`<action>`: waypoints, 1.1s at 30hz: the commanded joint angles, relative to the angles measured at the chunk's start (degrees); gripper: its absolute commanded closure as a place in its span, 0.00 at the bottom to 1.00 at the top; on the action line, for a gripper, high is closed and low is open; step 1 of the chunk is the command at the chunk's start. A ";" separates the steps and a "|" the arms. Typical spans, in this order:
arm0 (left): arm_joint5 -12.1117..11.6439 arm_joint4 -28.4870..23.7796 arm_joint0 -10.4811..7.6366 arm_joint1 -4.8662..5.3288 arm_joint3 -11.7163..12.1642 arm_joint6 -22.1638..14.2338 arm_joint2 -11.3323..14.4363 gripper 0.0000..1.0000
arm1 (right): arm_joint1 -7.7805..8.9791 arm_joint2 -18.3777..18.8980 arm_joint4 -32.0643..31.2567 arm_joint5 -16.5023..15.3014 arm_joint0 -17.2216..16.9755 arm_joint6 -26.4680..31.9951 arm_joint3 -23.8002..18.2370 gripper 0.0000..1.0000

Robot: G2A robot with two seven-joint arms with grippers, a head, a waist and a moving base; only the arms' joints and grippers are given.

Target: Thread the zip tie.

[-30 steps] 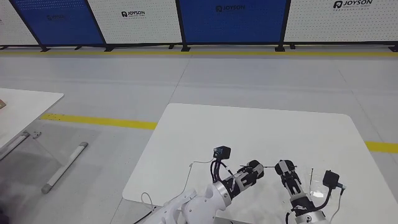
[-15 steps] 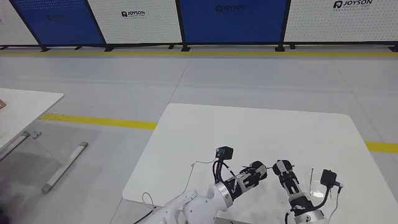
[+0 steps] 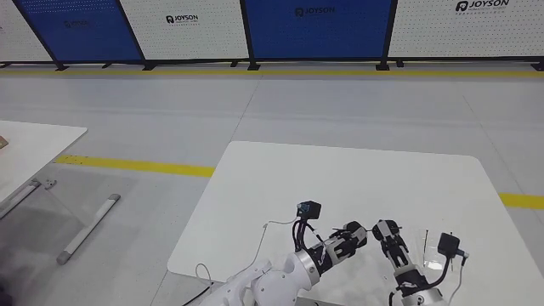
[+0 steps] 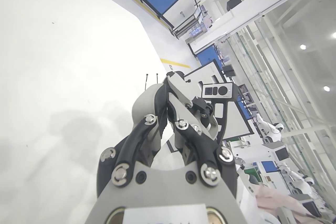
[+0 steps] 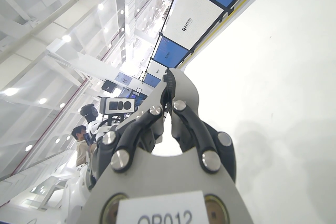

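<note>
- Two grippers sit close together at the near edge of the white table (image 3: 340, 170).
- Your left gripper (image 3: 359, 235) is on the left. Its fingers are pressed together. You cannot tell if a tie is pinched in there.
- Your right gripper (image 5: 167, 78) is just beside it, on the right. Its fingers are squeezed together too, and a thin black zip tie is held between them.
- Two thin black zip ties (image 4: 146, 80) stand upright on the table, a little to the right of your right gripper.
- It looks like a tie is already picked up, so threading it comes next.
- Next you would need to keep the tie pinched above the table and go on threading it.
</note>
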 commanded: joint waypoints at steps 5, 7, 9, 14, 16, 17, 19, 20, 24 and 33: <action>0.27 0.93 0.66 0.08 -0.48 1.05 -0.78 0.65 | -0.13 -0.18 -1.12 0.78 -0.04 -0.87 -0.03 1.00; 0.23 1.11 0.92 0.13 -0.65 1.09 -1.05 0.68 | -0.17 -0.20 -1.32 0.95 -0.06 -1.15 -0.05 1.00; 0.16 1.35 1.23 0.20 -0.85 1.21 -1.36 0.70 | -0.22 -0.22 -1.51 1.13 -0.06 -1.44 -0.06 1.00; -0.18 1.44 1.86 0.31 -1.09 1.28 -2.04 0.74 | -0.32 -0.21 -1.68 1.37 -0.02 -1.83 0.01 1.00; -0.24 1.55 2.02 0.33 -1.19 1.22 -2.19 0.76 | -0.36 -0.21 -1.83 1.46 -0.03 -1.92 0.03 1.00; -0.27 1.60 2.08 0.34 -1.23 1.20 -2.24 0.78 | -0.38 -0.21 -1.90 1.51 -0.03 -1.94 0.03 1.00; -0.30 1.71 2.14 0.34 -1.32 1.06 -2.32 0.83 | -0.41 -0.22 -2.01 1.60 -0.03 -1.97 0.01 1.00; -0.30 1.76 2.15 0.34 -1.37 1.01 -2.34 0.85 | -0.43 -0.23 -2.06 1.61 -0.02 -1.98 -0.01 1.00; -0.28 1.93 2.15 0.30 -1.52 0.78 -2.37 1.00 | -0.49 -0.28 -2.31 1.67 0.01 -2.02 -0.21 1.00; 0.06 2.18 2.03 0.17 -1.99 0.14 -2.23 1.00 | -0.55 -0.35 -2.48 1.52 0.30 -0.34 -0.57 0.98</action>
